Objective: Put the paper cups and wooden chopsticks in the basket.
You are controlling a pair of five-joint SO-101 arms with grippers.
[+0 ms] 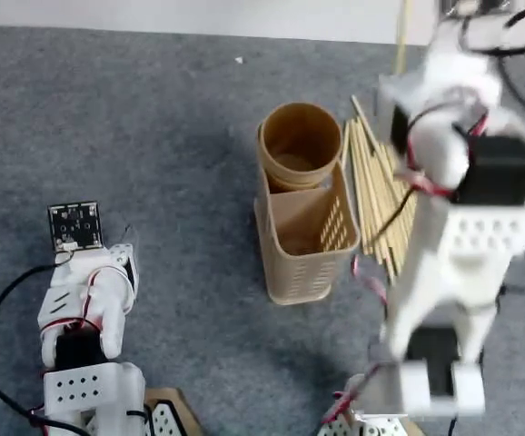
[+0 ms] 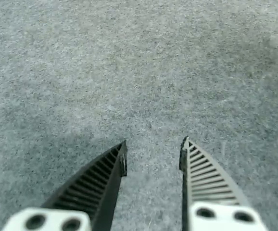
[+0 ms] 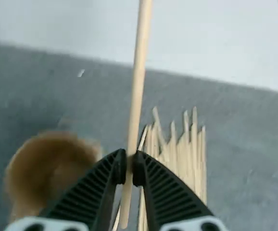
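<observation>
Beside the basket point(image 1: 303, 259), on the right arm's side, a loose pile of wooden chopsticks point(image 1: 376, 195) lies fanned out on the grey carpet point(image 1: 153, 127), just next to the basket's slotted wall. The right arm point(image 1: 453, 218) stands over this pile in the high view and hides a good part of it. The right gripper point(image 3: 129, 162) is closed down to a sliver on a single chopstick point(image 3: 141, 57), which is pinched near one end and sticks out past the fingertips towards the pale wall point(image 3: 216, 33). The pile lies below and beyond the gripper. A brown paper cup point(image 1: 299, 145) stands upright in the basket's far compartment. Well apart on the other side, the left arm point(image 1: 85, 304) sits low over bare carpet. The left gripper point(image 2: 153, 144) is about half open with nothing between its fingers. A small white scrap point(image 1: 239, 61) lies on the carpet near the wall.
</observation>
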